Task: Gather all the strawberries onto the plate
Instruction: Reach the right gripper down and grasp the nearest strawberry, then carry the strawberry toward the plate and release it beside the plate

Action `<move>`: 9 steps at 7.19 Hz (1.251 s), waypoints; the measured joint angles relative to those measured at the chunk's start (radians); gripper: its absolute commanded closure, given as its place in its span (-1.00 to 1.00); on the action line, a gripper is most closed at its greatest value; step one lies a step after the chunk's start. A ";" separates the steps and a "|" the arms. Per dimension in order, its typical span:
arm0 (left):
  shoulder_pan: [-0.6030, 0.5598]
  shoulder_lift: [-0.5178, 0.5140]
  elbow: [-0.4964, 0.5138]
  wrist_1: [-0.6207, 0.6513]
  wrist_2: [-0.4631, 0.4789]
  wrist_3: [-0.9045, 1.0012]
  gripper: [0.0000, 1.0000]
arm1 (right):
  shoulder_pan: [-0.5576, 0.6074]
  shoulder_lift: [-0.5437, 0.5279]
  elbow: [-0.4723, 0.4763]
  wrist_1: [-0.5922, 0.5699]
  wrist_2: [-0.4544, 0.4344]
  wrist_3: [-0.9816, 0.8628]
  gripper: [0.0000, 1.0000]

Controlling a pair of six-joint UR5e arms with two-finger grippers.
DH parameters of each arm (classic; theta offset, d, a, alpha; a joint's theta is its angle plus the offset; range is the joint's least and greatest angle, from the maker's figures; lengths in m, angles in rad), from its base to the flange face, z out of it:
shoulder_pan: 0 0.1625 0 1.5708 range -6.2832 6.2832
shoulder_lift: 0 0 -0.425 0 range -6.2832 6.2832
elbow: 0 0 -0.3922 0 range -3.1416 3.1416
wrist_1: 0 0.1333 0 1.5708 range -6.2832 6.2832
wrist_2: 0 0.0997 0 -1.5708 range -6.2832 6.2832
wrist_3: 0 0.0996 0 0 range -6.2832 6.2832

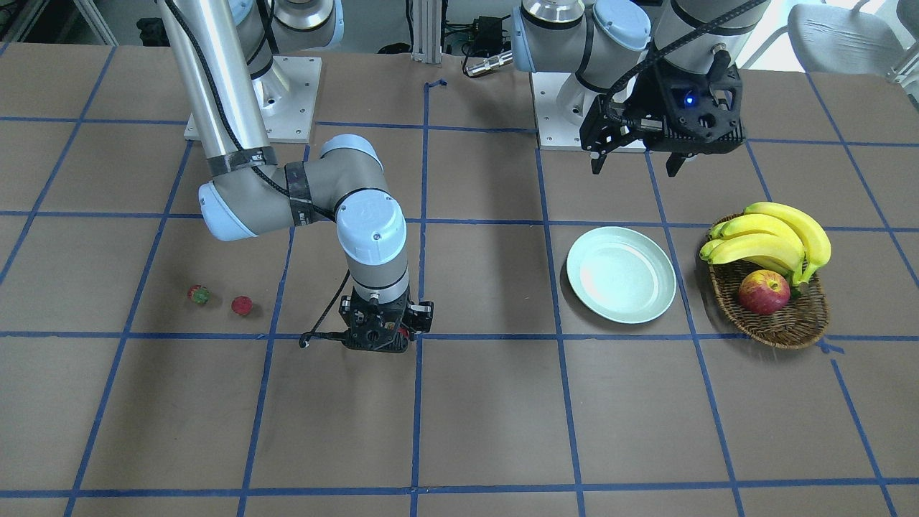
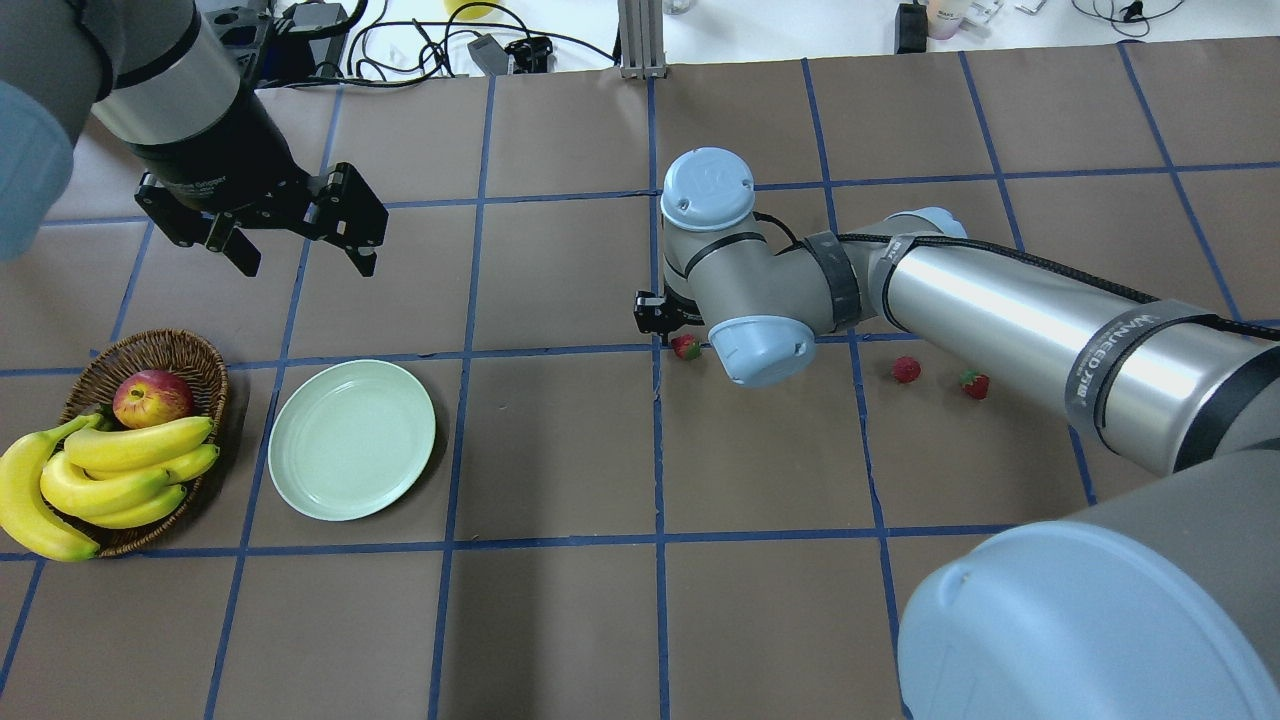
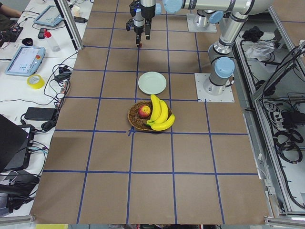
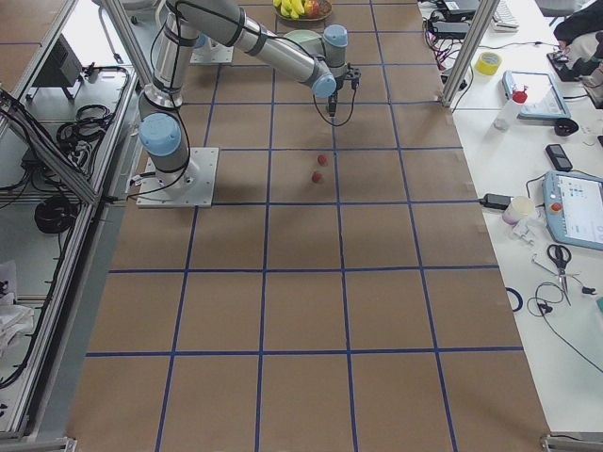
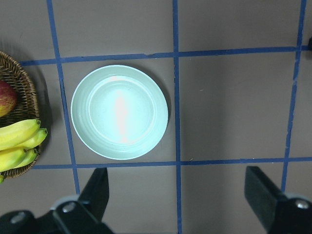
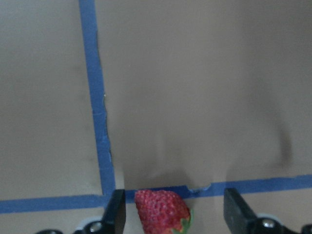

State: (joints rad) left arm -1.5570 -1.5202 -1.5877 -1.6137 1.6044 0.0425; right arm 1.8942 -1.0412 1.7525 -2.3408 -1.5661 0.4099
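Three strawberries lie on the brown table. One strawberry (image 6: 162, 212) (image 2: 686, 347) sits on a blue tape line between the fingers of my right gripper (image 6: 173, 209) (image 2: 678, 338), which is low at the table and open, with a gap on each side of the fruit. The other two strawberries (image 2: 906, 369) (image 2: 975, 384) lie further right. The mint-green plate (image 2: 352, 440) (image 5: 119, 112) is empty. My left gripper (image 2: 305, 262) (image 1: 635, 170) hangs open and empty high beside the plate.
A wicker basket (image 2: 205, 352) with bananas (image 2: 110, 470) and a red-yellow apple (image 2: 152, 397) stands just left of the plate. The right arm's elbow (image 2: 760, 345) hangs over the table beside the strawberries. Blue tape lines grid the table.
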 measured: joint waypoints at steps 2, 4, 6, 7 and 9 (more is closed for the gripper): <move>0.000 0.001 0.000 0.000 0.001 0.000 -1.00 | 0.008 0.000 0.000 0.004 0.009 0.000 0.78; 0.000 0.001 0.001 0.001 0.003 0.000 -1.00 | 0.011 -0.007 -0.008 0.009 0.018 0.008 0.71; 0.000 0.002 0.003 0.001 0.004 0.000 -1.00 | 0.049 -0.030 -0.017 0.008 0.116 0.080 0.72; 0.001 0.003 0.003 0.002 0.004 0.000 -1.00 | 0.090 -0.032 -0.020 0.005 0.183 0.127 0.71; 0.000 0.003 0.003 0.002 0.003 -0.001 -1.00 | 0.154 -0.019 -0.016 0.003 0.272 0.175 -0.06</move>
State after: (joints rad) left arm -1.5568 -1.5168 -1.5846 -1.6122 1.6077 0.0419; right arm 2.0477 -1.0597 1.7361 -2.3378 -1.2941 0.5851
